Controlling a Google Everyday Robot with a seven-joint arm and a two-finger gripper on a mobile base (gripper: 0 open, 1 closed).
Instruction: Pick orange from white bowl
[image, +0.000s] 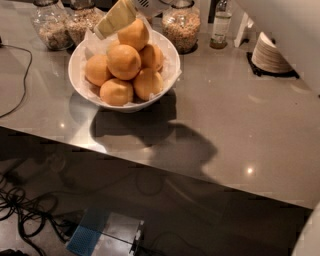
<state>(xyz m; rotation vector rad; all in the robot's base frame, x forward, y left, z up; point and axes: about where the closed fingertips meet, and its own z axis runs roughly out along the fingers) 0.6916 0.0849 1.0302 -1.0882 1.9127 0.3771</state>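
Observation:
The white bowl (80, 82) stands at the back left of the grey counter, lined with crinkled white paper and heaped with several yellow-orange oranges. The topmost orange (134, 34) sits at the back of the heap. A second orange (123, 61) lies just in front of it. My gripper (116, 20) comes down from the top edge, its cream-coloured tip lying against the upper left side of the topmost orange. The far side of that orange is hidden.
Three glass jars of grain (181, 25) stand behind the bowl, with a bottle (220, 25) to their right. A stack of small white dishes (270, 52) is at the back right. My white arm (295, 25) fills the upper right. A cable (20, 85) lies at left. The counter's front edge (150, 167) runs below.

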